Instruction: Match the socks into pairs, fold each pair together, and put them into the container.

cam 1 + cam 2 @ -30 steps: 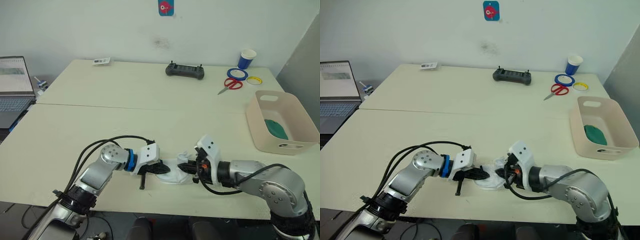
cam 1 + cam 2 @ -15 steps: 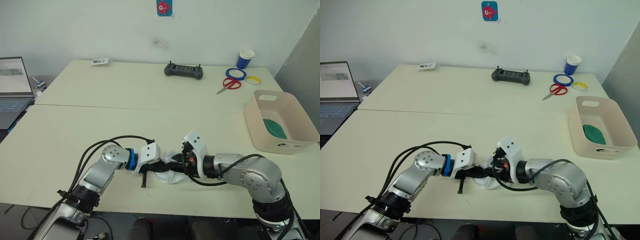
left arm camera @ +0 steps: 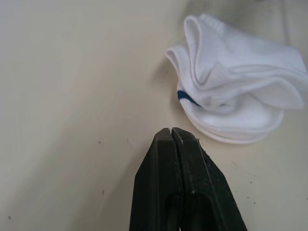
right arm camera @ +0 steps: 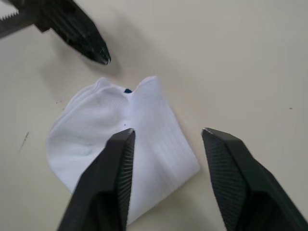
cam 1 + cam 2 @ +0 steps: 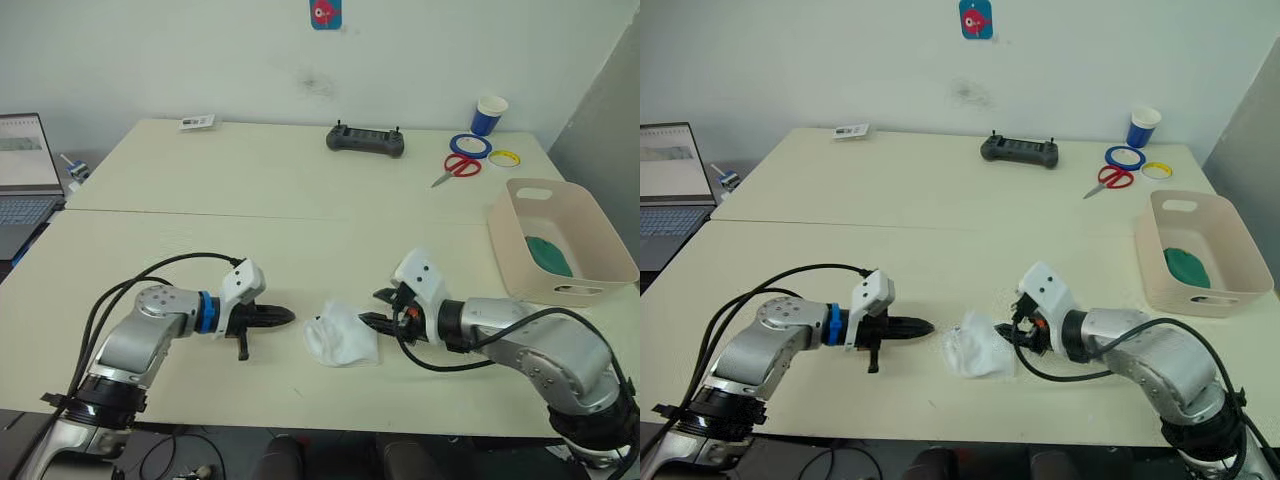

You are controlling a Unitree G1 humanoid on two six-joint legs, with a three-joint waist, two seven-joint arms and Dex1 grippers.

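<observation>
White socks [image 5: 341,338], folded into one bundle, are seen lying free on the worktop [image 5: 300,240] between the left claw [image 5: 290,317], pressed closed at their 9 o'clock, and the right claw [image 5: 378,308], spread wide at their 3 o'clock, with the container [image 5: 600,243] far toward 2 o'clock.

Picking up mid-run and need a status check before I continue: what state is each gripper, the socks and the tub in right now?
left gripper: shut, empty, apart from the white pair.
right gripper: open, empty, one finger over the pair's edge.
white socks: folded together, lying on the table between the grippers.
dark green socks: in the container.
container: upright, near the table's right edge.
</observation>
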